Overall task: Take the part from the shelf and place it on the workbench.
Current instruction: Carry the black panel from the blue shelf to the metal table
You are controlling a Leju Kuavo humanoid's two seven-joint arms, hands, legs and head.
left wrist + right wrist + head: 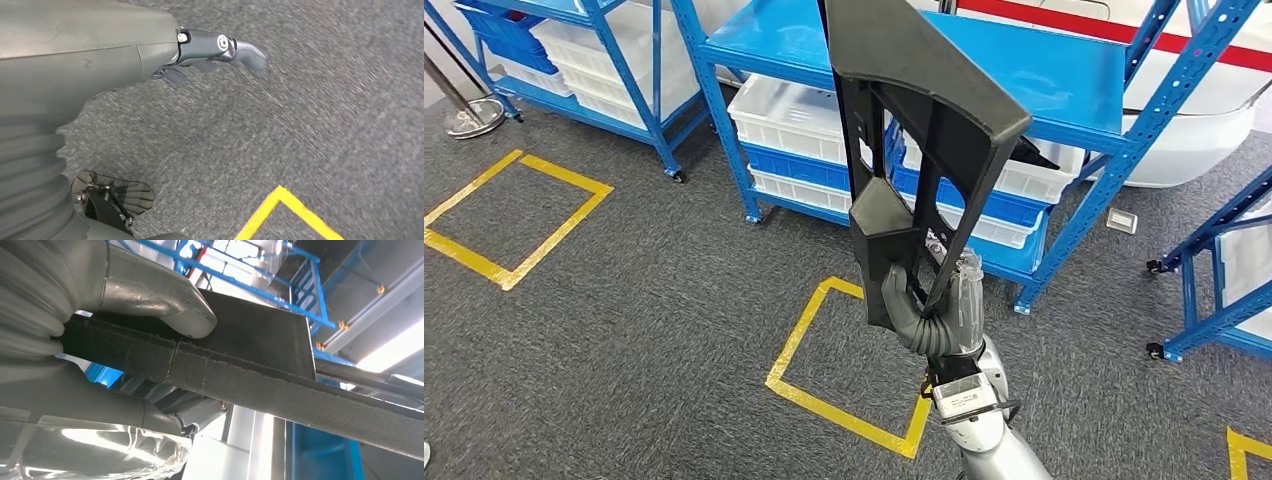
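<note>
Black plastic frame part (pixel 924 130), long and angular with open cut-outs, stands nearly upright in the air in front of the robot, held by its lower end and well above the grey carpet floor (pixel 624 320). The right hand (pixel 934 310) grips that lower end, its grey fingers (pixel 904 315) wrapped through a cut-out; from the right wrist camera the thick grey thumb (pixel 185 310) presses on the flat face of the part (pixel 250 380) while the other fingers clamp it from the opposite side. The left hand (pixel 210 52) hangs over the carpet (pixel 300 125), holding nothing, its dark fingers (pixel 240 50) slightly curled and apart. Yellow tape squares (pixel 844 370) mark the floor just beyond the right hand. Farther back stands a blue metal shelf rack (pixel 1044 80) carrying white plastic bins (pixel 784 115) on its lower level, with the part's upper end overlapping it in the head view. Another blue rack (pixel 614 60) with white bins stands to the left.
</note>
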